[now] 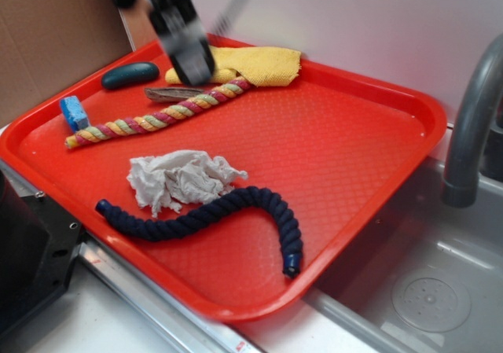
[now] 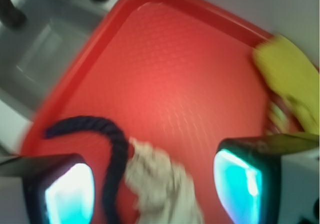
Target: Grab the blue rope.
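- Blue rope (image 1: 206, 215): lies curved along the near edge of the red tray (image 1: 354, 172), beside the crumpled tissue (image 1: 179, 178).
- Gripper (image 2: 155, 184): jaws apart, empty, hovering over the far end near the yellow cloth (image 1: 259, 64).
- Step: approach. Next: travel toward the rope, descend astride it.

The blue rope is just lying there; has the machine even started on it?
Nothing is done yet: the blue rope lies untouched on the red tray, beside the crumpled paper towel. The gripper is blurred in the exterior view, up by the yellow cloth; the wrist view shows it open and empty. Reaching, closing and lifting remain.
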### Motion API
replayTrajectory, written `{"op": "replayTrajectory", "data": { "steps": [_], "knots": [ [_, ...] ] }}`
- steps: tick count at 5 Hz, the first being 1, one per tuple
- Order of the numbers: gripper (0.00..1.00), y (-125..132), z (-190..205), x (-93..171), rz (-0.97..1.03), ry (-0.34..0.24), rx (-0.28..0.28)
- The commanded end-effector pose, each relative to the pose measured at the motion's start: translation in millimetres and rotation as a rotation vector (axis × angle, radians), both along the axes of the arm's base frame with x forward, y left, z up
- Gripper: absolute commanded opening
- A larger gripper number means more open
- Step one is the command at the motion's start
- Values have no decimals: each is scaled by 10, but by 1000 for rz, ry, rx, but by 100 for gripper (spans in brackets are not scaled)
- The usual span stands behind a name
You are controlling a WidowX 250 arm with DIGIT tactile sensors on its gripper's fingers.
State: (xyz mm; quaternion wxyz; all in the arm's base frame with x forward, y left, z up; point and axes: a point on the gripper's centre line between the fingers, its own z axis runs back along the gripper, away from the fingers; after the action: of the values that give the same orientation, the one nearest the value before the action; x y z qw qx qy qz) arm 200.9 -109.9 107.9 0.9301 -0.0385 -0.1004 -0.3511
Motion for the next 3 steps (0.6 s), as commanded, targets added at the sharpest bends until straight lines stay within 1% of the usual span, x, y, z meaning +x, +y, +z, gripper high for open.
{"op": "replayTrajectory", "data": {
  "steps": [1,2,3],
  "knots": [
    [100,-548,-710,-246,-512,-12,33],
    [100,-496,-849,-236,-698,20,81],
    [17,-498,-924,-191,-711,54,100]
  ]
}}
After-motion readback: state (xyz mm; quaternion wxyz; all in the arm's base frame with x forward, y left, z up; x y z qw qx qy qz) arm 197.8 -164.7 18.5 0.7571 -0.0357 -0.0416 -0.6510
